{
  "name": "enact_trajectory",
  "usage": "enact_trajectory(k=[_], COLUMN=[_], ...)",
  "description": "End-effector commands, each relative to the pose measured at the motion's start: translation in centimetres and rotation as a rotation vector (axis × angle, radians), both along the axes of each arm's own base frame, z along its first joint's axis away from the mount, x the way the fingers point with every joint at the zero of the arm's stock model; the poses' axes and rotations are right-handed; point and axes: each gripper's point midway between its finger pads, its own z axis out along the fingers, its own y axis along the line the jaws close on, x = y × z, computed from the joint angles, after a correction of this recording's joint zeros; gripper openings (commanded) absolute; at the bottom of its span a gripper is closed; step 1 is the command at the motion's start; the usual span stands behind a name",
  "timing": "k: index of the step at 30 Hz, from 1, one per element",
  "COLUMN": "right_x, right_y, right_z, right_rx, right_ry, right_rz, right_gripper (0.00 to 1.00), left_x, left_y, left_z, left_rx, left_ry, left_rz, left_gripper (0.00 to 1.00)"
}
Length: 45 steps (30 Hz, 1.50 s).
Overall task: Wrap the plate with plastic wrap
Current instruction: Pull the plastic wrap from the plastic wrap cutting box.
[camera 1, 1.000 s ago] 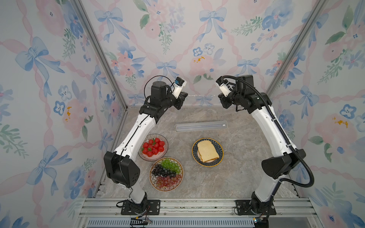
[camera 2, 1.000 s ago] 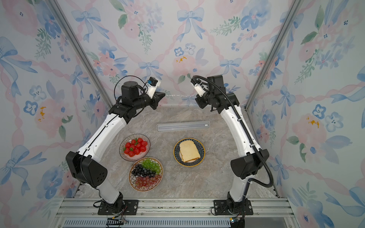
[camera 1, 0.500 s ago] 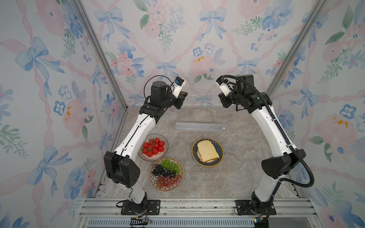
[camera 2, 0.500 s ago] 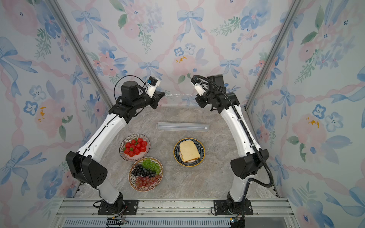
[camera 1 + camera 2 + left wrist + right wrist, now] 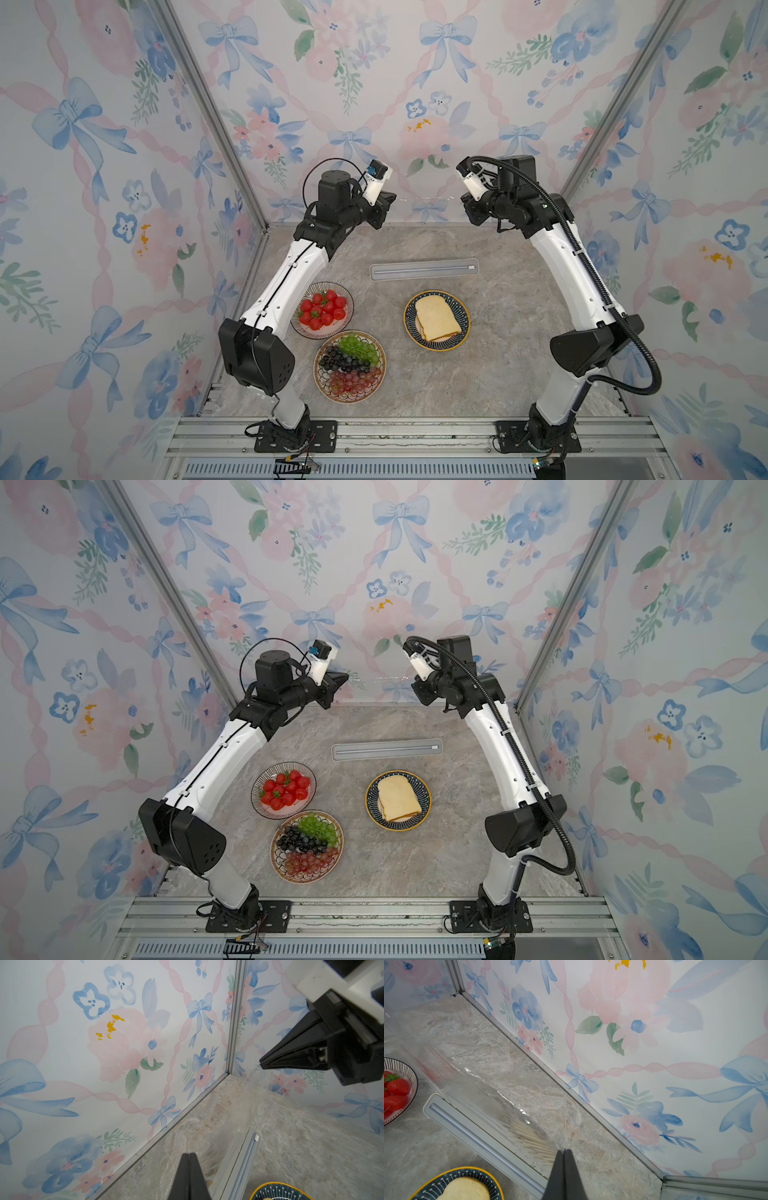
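Observation:
The plate (image 5: 410, 321) (image 5: 371, 802), dark blue with a yellow rim, holds sliced bread and sits just in front of the long wrap box (image 5: 424, 270) (image 5: 386, 750). Clear plastic wrap (image 5: 234, 1126) (image 5: 483, 1095) rises from the box as a stretched sheet; its top edge (image 5: 424, 200) glints between the two raised grippers. My left gripper (image 5: 392, 196) (image 5: 189, 1154) is shut on one upper corner. The other upper corner is pinched in my right gripper (image 5: 463, 202) (image 5: 565, 1150), also shut. Both hang high above the back of the table.
A striped bowl of strawberries (image 5: 322, 309) and a plate of grapes (image 5: 349, 365) stand at the left, beside the left arm. Flowered walls close in the back and both sides. The box (image 5: 477, 1136) lies across the table's back half.

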Motion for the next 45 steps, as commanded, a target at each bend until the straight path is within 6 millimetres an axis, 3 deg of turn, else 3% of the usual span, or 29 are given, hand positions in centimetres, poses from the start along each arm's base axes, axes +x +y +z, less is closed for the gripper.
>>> enact_trajectory(k=[1, 45], right_x=[0.2, -1.9], right_y=[-0.7, -2.6], right_z=[4.0, 7.4], right_rx=[0.038, 0.048], right_ry=[-0.106, -0.19], right_rz=[-0.037, -0.073], right_gripper=[0.0, 0.0], left_x=[-0.6, -2.3], left_y=[-0.3, -2.4], left_z=[3.5, 7.1], left_rx=[-0.056, -0.086], left_ry=[-0.078, -0.15], left_rz=[-0.026, -0.056], left_gripper=[0.0, 0.0])
